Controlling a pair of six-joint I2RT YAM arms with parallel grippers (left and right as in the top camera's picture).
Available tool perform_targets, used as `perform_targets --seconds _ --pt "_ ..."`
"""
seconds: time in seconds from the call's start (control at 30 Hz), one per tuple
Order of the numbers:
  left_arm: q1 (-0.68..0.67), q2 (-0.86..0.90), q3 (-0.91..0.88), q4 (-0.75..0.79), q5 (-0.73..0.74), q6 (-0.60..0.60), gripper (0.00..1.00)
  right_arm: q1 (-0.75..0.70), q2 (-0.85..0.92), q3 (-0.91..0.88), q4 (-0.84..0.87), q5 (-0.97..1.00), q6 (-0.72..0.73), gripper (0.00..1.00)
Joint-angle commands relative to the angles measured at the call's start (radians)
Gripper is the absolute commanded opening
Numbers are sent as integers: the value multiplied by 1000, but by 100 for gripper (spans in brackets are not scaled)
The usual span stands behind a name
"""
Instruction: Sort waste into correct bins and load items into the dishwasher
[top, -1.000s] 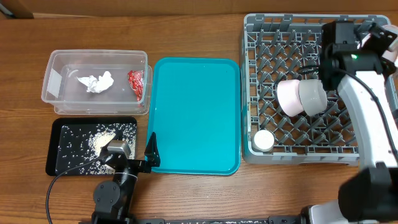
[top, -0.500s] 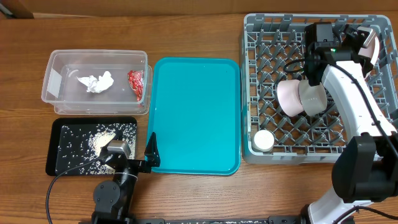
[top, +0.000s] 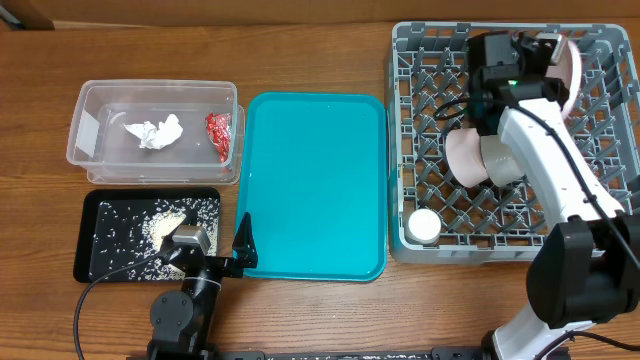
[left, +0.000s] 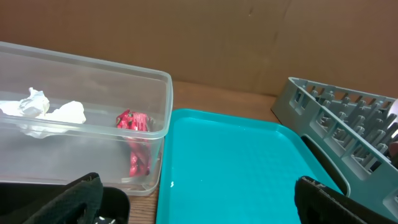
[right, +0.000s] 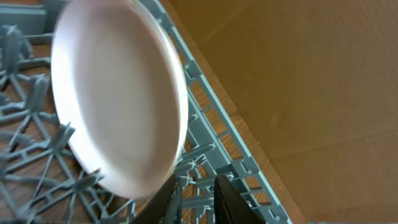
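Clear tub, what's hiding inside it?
A crumpled white tissue and a shiny red wrapper lie inside the clear tub. Anything tucked under the tissue is covered, so I can't tell.

A lab-style robot test bench: bare wooden tabletop (top: 320, 315), plain cardboard backdrop (left: 249, 37), grey dish rack (top: 398, 150) staged on top.

Brown wood-grain table (top: 300, 50). Plain teal tray (top: 315, 180). Grey rack (top: 480, 250) with open lattice floor. Clear tub (top: 85, 150) holding white tissue (top: 153, 131) and shiny red wrapper (top: 219, 136). Black tray (top: 88, 268) speckled with pale scraps (top: 165, 226). White plate (right: 115, 93), faintly pink-tinged; white cup (top: 423, 226).
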Motion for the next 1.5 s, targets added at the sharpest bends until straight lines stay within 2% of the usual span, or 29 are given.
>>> perform_targets --seconds 0.0,0.2,0.43,0.5,0.7,0.93,1.13,1.47 --pt "6 -5 -3 0 14 27 100 21 8 2 -14 -2 -7 19" --pt "6 -5 -3 0 14 26 100 113 -47 2 -74 -41 35 21" --pt "6 -5 -3 0 14 26 100 277 -270 13 -167 -297 132 30" --pt "6 -5 -3 0 14 26 100 327 -363 22 -183 -428 148 41" --pt "6 -5 -3 0 14 27 100 439 -625 22 -156 -742 148 98" --pt "6 -5 -3 0 14 26 100 468 -800 22 -181 -1056 143 100" --pt "6 -5 -3 0 15 26 100 468 -886 22 -365 -1000 133 100" --pt "6 -5 -3 0 14 26 100 468 -1002 22 -412 -961 132 100"
